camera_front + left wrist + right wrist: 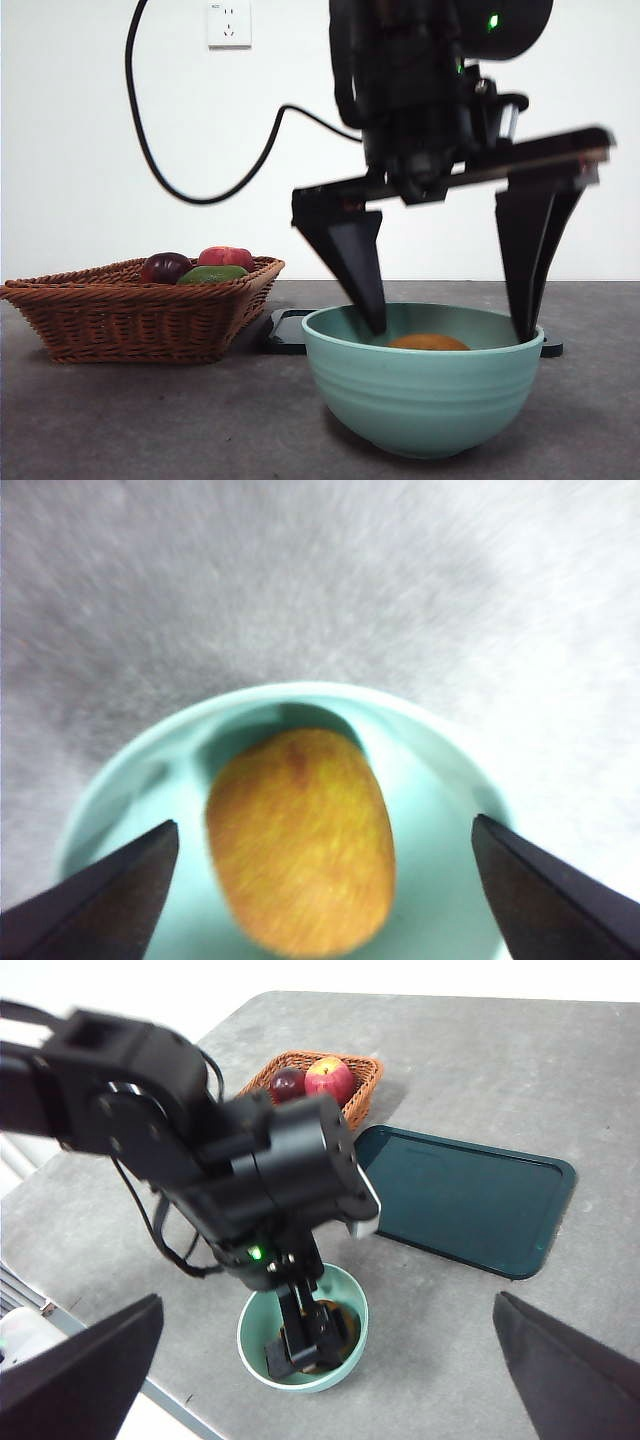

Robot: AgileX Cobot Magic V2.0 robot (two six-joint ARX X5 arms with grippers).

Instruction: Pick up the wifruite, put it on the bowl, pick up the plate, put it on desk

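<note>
Left arm down at work, right arm held high.
Left gripper (450,325) hangs wrist-up, pointing straight down, jaws spread wide, tips dipped past the bowl (424,400) rim w/ nothing clamped between them. Right gripper (320,1360) sits well above the desk (480,1080), jaws wide apart, empty, looking down at the left arm.

Black arm with tapered wedge tool (450,325) fingers, looping black cable (green light lit).

wifruite (428,342) mostly hidden behind bowl (420,400) rim; left wrist view blurred.
</note>
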